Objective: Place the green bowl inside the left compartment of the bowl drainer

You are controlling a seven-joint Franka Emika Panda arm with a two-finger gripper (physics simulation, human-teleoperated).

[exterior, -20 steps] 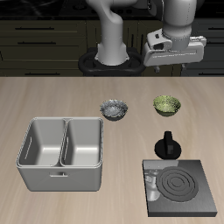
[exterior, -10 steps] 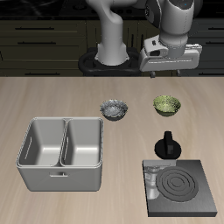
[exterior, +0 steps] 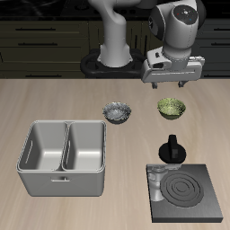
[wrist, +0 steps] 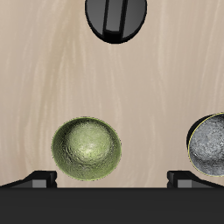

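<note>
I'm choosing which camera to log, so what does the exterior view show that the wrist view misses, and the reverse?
Only the exterior view shows the light-grey two-compartment bowl drainer, the flat black square stove plate and the robot's arm. Only the wrist view looks straight down into the bowls. Both show the small olive-green bowl, the grey-silver bowl and a black knobbed object.

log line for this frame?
phase: approach | gripper: open, above table, empty | green bowl: on table, ungrasped | bowl drainer: both compartments empty | grey-silver bowl: beside green bowl
</note>
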